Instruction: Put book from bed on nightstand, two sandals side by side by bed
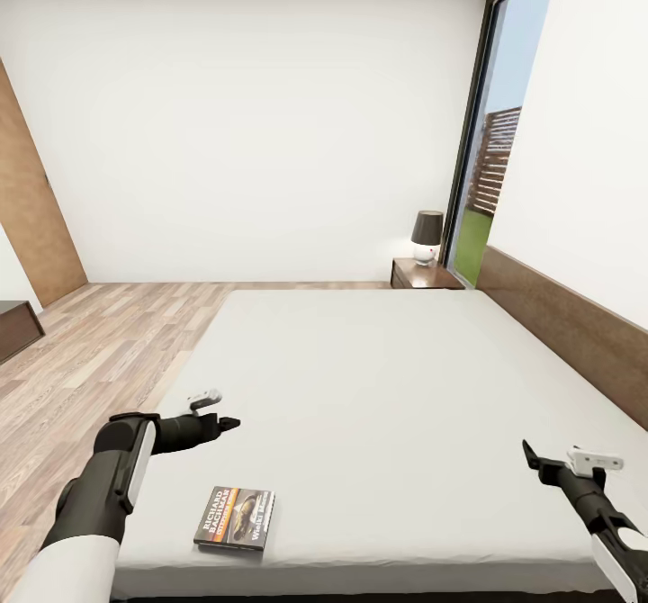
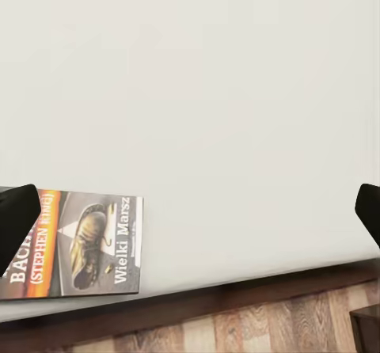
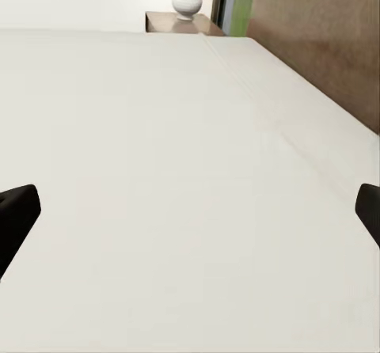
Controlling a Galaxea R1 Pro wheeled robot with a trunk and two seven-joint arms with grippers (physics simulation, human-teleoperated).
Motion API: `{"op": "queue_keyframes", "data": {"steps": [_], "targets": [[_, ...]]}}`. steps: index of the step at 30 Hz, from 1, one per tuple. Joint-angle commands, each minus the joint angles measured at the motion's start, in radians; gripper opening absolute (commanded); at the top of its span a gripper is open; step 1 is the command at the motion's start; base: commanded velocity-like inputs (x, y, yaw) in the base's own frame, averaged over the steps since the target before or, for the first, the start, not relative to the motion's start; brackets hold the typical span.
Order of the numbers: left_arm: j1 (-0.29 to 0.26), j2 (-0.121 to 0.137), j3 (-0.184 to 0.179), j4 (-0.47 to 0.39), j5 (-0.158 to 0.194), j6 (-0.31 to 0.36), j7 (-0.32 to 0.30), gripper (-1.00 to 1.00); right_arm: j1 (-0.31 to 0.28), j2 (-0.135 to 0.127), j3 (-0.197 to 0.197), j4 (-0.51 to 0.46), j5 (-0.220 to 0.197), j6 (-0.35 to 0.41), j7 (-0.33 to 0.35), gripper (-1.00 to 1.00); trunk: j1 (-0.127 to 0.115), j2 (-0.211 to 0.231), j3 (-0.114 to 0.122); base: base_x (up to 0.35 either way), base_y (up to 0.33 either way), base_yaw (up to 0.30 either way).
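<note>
In the head view, one book [image 1: 235,518] is lying flat at the lower left of the frame, just beside the bed's [image 1: 405,387] near edge, with wide bare mattress stretching beyond it. The left end effector [image 1: 227,423] is hovering above the mattress near the book; one nightstand [image 1: 425,274] carrying one lamp [image 1: 427,236] is standing past the far edge.

In the left wrist view, the left end effector's fingers [image 2: 16,214] are standing wide apart, holding nothing, the book [image 2: 75,244] lying by the bed edge.

In the right wrist view, the right end effector [image 3: 190,210] is gaping wide, empty, over bare mattress.

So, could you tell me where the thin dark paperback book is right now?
The thin dark paperback book lies flat on the pale grey mattress near its front edge, just on the near side of the left gripper.
</note>
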Motion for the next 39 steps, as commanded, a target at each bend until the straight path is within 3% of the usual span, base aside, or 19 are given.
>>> {"op": "queue_keyframes", "data": {"steps": [1, 22, 29, 39], "targets": [[-0.001, -0.002, 0.002, -0.001, -0.011, 0.003, -0.01, 1.0, -0.001, 0.0, -0.002, -0.001, -0.01, -0.002, 0.009, 1.0, 0.0, -0.001, -0.001, 0.0, 0.0, 0.0], [0.0, -0.004, 0.002, 0.001, -0.011, 0.003, -0.01, 1.0, 0.0, 0.003, 0.003, 0.001, -0.012, -0.005, 0.007, 1.0, 0.0, -0.001, -0.001, 0.0, 0.0, 0.0], [0.0, -0.005, 0.002, 0.001, -0.011, 0.003, -0.01, 1.0, 0.0, 0.042, 0.002, 0.005, -0.008, -0.005, 0.007, 1.0, 0.0, -0.001, -0.001, 0.0, 0.0, 0.012], [0.0, -0.006, 0.002, 0.001, -0.011, 0.003, -0.01, 1.0, 0.0, 0.048, 0.0, 0.002, -0.008, -0.005, 0.007, 1.0, 0.0, -0.001, 0.009, 0.0, 0.0, 0.161]]}}
